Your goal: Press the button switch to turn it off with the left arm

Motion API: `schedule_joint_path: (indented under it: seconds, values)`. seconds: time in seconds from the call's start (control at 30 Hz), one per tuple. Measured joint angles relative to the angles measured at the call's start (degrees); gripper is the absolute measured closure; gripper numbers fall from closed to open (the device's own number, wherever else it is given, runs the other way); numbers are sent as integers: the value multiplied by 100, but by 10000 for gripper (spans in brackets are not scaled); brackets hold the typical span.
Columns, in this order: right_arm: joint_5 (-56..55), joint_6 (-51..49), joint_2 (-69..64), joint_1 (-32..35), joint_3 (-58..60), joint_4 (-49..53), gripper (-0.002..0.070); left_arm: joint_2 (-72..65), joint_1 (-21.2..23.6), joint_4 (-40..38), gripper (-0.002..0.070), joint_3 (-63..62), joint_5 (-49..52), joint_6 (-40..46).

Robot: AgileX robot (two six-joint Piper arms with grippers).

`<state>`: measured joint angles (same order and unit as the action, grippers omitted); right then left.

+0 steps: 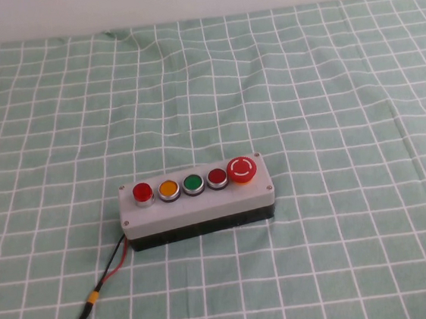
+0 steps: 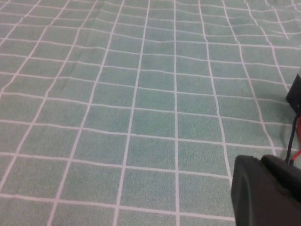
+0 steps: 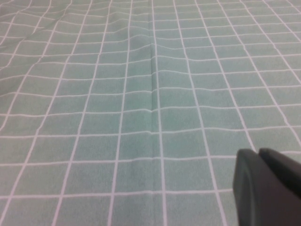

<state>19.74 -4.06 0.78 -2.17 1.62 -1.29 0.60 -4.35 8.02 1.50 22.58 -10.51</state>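
- Left wrist view: left gripper shows only as a black tip at the frame corner, low over the green checked cloth; cannot tell whether it is spread or pressed together.
- Just past that gripper tip: thin red and black wires and a dark corner of the grey button box at the frame edge; the box is near the left gripper, not touching it.
- Right wrist view: right gripper is likewise a black tip in the corner above the bare cloth; cannot tell its state either. No box near it in this view.
- High view: neither gripper nor arm is visible. The box sits on the surface, long side across the view.
- Button switch: bright red, on a silver collar, at the box's left end.
- Next along the row from it: orange button, green button, darker red button, then large red mushroom button at the right end.
- Cable leaves the box's lower left corner, its red and black strands joining into one black lead with a yellow band, running to the view's bottom edge.
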Motion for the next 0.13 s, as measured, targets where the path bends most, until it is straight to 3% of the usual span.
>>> schedule_joint_path:
  seconds: [0.13]
  values:
    - [0, 0, 0, 0, 0, 0, 694, 0, 0, -173, 677, 0, 0, 227]
